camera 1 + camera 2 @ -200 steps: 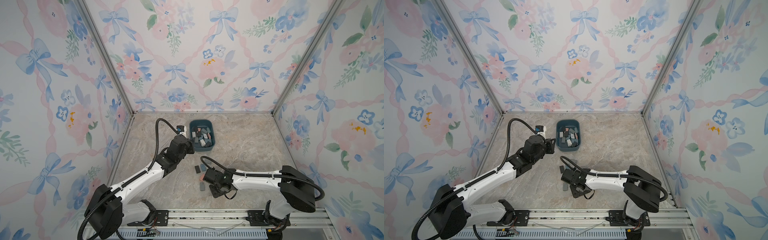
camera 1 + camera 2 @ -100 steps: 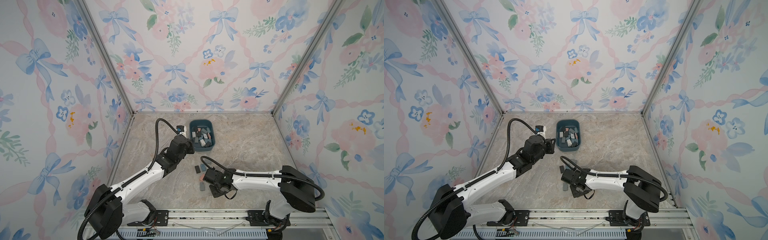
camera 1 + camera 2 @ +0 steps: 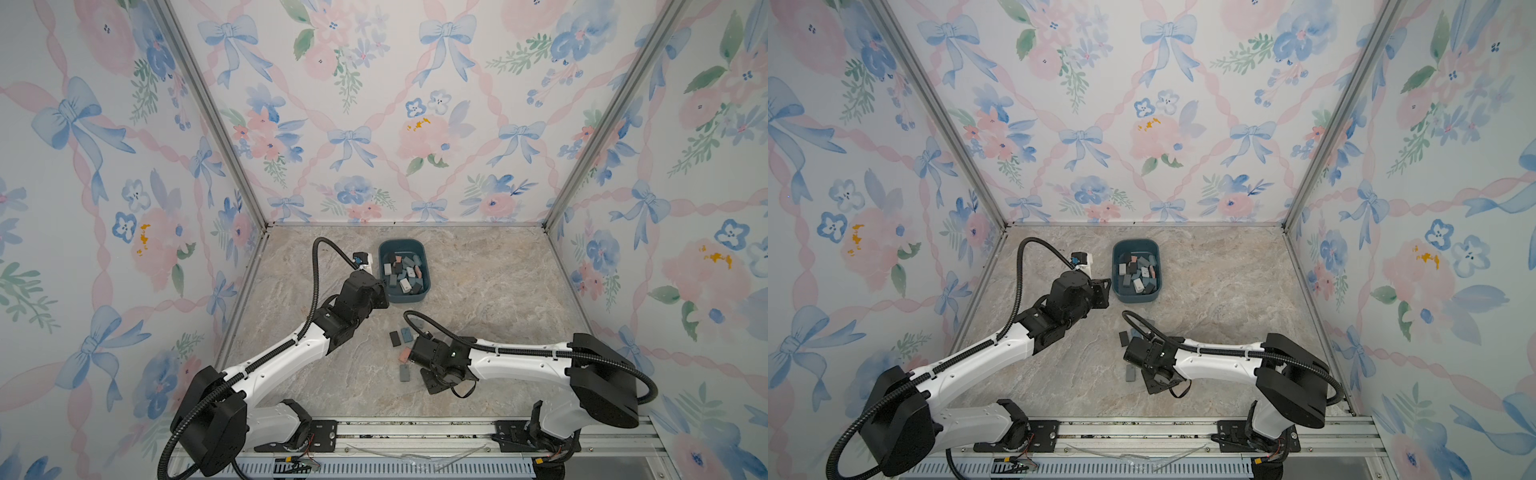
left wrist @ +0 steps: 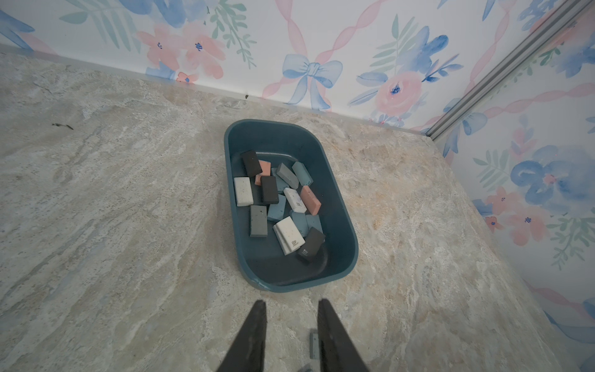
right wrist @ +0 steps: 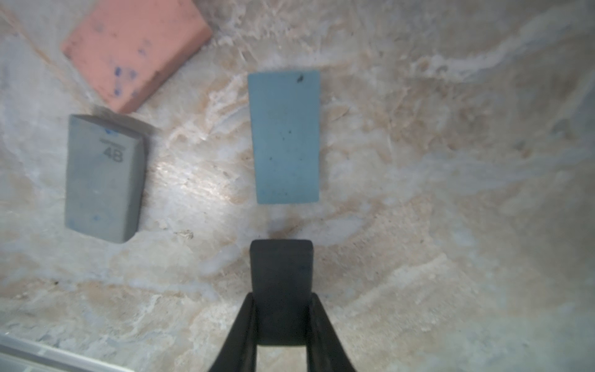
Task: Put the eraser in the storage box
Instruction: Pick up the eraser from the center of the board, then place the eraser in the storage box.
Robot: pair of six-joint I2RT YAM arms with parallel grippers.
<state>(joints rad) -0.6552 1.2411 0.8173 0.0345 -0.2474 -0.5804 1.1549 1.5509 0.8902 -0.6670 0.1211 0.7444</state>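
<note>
The storage box [image 3: 401, 243] [image 3: 1135, 242], a dark teal tub, stands at the middle back of the table with several erasers inside; its bare floor [image 4: 283, 269] shows in the left wrist view. My right gripper [image 5: 281, 298] is shut on a black eraser [image 5: 281, 277], low over the marble. Close beyond it lie a blue eraser [image 5: 285, 137], a grey eraser [image 5: 103, 177] and a pink eraser [image 5: 135, 51]. My left gripper [image 4: 291, 302] hangs open and empty just short of the box's near end.
In the top left view loose erasers lie beside the right wrist: black [image 3: 395, 338], blue [image 3: 407, 334], pink [image 3: 404, 355], grey [image 3: 404, 373] [image 3: 1131, 373]. A small grey eraser [image 4: 314, 346] lies by the left fingers. Floral walls close in three sides; a metal rail [image 3: 415, 432] runs along the front.
My right gripper has closed on the black eraser. Both arms have stayed nearly where they were.
</note>
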